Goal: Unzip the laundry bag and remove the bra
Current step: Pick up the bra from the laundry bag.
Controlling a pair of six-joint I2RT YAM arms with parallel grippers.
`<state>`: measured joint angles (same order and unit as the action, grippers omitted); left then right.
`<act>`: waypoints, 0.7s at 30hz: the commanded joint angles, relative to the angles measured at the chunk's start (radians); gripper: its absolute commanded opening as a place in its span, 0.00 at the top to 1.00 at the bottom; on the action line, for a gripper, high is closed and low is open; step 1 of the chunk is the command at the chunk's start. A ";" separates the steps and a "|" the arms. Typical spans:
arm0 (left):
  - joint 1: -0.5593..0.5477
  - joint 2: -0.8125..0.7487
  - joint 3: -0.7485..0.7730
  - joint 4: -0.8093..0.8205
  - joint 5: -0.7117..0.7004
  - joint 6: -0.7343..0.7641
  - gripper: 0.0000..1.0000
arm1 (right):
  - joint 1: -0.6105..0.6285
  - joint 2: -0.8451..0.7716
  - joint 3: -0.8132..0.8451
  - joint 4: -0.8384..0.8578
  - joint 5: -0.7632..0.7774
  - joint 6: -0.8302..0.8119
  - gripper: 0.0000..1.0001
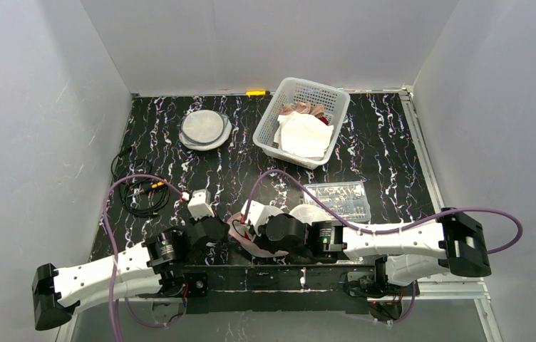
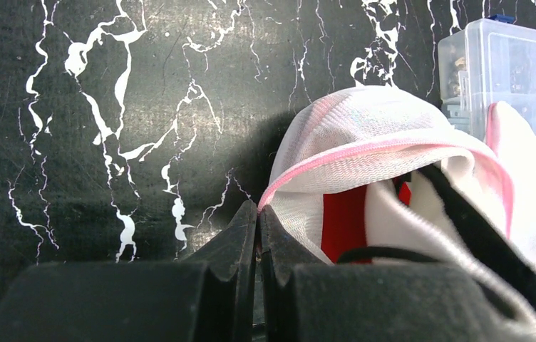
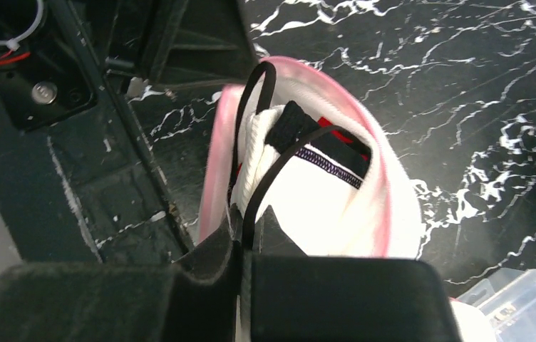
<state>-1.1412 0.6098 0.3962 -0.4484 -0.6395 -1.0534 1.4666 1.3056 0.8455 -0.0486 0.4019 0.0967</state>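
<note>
Bag: laundry bag (image 2: pixel 365 128) lies open on the worktop (image 2: pixel 108 85).
Bra: bra (image 3: pixel 315 206) sits in its mouth.
Left: my left gripper (image 2: pixel 258 214) pinches the bag's pink rim.
Right: my right gripper (image 3: pixel 244 231) pinches the bra's black strap (image 3: pixel 279 167).

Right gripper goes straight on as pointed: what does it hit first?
Probably the bra, in the open laundry bag just past the right gripper, which pinches a black strap. Depth unclear.

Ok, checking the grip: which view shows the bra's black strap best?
The right wrist view: the black strap loops out of the open laundry bag into the shut right pincer. The left wrist view shows only a stretch of it at the bag's mouth; the top view shows it only faintly.
</note>
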 commanded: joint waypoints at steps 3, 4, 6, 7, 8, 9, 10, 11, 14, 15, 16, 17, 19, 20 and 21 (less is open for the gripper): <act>-0.002 0.031 0.048 0.000 -0.045 0.022 1.00 | 0.004 -0.028 -0.026 0.082 -0.147 -0.010 0.99; -0.002 0.032 0.047 0.002 -0.044 0.022 1.00 | 0.003 -0.031 -0.026 0.087 -0.159 -0.007 0.99; -0.002 0.031 0.045 0.003 -0.043 0.019 1.00 | 0.004 -0.044 -0.021 0.090 -0.172 -0.003 0.99; -0.002 0.032 0.043 0.005 -0.043 0.019 1.00 | 0.004 -0.056 -0.018 0.092 -0.172 -0.001 0.99; -0.002 0.033 0.043 0.004 -0.043 0.018 1.00 | 0.004 -0.072 -0.015 0.093 -0.169 0.003 0.99; -0.002 0.034 0.043 0.005 -0.043 0.017 1.00 | 0.003 -0.090 -0.010 0.093 -0.151 0.008 0.99; -0.002 0.035 0.043 0.004 -0.042 0.017 1.00 | 0.003 -0.110 -0.005 0.093 -0.137 0.009 0.99; -0.002 0.036 0.043 0.001 -0.042 0.016 1.00 | 0.004 -0.133 0.002 0.094 -0.110 0.010 0.99; -0.002 0.038 0.043 -0.004 -0.039 0.012 1.00 | 0.002 -0.197 0.034 0.073 -0.026 0.003 0.99; -0.001 0.038 0.042 -0.007 -0.040 0.009 1.00 | 0.001 -0.216 0.047 0.061 -0.004 -0.005 0.99; -0.002 0.038 0.042 -0.009 -0.039 0.006 1.00 | 0.000 -0.232 0.063 0.052 0.018 -0.011 0.99; -0.002 0.038 0.040 -0.013 -0.038 0.002 1.00 | 0.000 -0.245 0.081 0.036 0.036 -0.019 0.99; -0.002 0.034 0.037 -0.016 -0.038 -0.006 1.00 | -0.003 -0.265 0.113 0.001 0.083 -0.030 0.99; -0.002 0.032 0.036 -0.015 -0.038 -0.009 1.00 | -0.002 -0.272 0.130 -0.007 0.104 -0.037 0.99; -0.002 0.029 0.036 -0.016 -0.038 -0.009 1.00 | -0.004 -0.281 0.140 -0.010 0.131 -0.040 0.99</act>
<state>-1.1412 0.6445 0.4107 -0.4419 -0.6392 -1.0512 1.4662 1.0714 0.8936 -0.0494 0.4015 0.0929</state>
